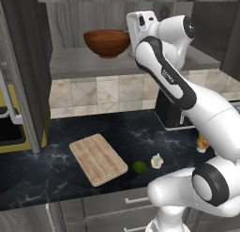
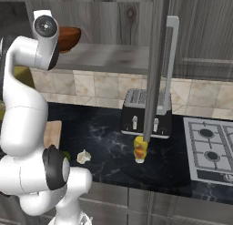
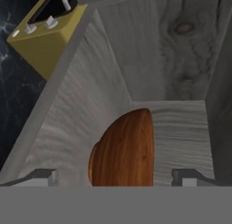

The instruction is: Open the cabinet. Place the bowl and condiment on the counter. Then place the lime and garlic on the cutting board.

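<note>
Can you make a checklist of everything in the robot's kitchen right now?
Surface: black marble counter.
Job's things: cabinet open; bowl on its shelf; condiment on counter by toaster; lime and garlic on counter beside cutting board.
Clutter: toaster; yellow microwave.
Grippers: gripper open, at the bowl, jaws either side.
Cables: nothing seen.
Surroundings: tiled backsplash, stove, drawers.

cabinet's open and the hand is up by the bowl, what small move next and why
Probably ease the hand forward so its open fingers straddle the bowl rim, then close. The bowl sits on the cabinet shelf, not gripped, while the condiment is already on the counter.
</note>
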Controlling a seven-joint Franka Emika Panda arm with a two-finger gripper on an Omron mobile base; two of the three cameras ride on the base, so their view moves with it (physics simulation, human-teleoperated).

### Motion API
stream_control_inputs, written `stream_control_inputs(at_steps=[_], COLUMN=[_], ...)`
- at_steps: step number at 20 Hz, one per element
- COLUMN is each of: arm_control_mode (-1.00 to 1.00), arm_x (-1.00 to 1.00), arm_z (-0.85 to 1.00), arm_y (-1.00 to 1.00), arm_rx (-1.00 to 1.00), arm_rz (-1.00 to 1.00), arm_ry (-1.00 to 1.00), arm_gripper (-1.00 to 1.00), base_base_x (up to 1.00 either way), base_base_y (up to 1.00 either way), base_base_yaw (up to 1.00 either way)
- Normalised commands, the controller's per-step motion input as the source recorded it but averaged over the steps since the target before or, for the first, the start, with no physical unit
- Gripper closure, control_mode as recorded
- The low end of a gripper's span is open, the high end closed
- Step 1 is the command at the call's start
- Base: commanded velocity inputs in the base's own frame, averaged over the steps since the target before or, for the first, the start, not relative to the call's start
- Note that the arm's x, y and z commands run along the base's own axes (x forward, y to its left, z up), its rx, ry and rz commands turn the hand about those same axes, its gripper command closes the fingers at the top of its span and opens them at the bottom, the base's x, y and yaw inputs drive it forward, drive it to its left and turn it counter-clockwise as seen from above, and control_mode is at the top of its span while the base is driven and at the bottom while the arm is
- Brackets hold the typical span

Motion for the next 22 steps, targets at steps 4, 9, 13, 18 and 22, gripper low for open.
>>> stream_control_inputs(at_steps=[4,9,13,18,22], arm_control_mode=[-1.0,-1.0,-1.0,-1.0,-1.0], arm_x=[0.19,0.22,0.23,0.21,0.21], arm_z=[-0.01,-0.03,-0.03,-0.05,-0.05], arm_y=[0.01,0.03,0.06,0.09,0.14], arm_rx=[0.0,0.0,0.0,-0.01,-0.02], arm_rz=[0.0,0.0,0.0,0.0,0.0], arm_ry=[0.03,0.03,0.03,0.03,0.02], arm_gripper=[-1.0,-1.0,-1.0,-1.0,-1.0], base_base_x=[0.0,0.0,0.0,0.0,0.0], base_base_y=[0.0,0.0,0.0,0.0,0.0], base_base_yaw=[0.0,0.0,0.0,0.0,0.0])
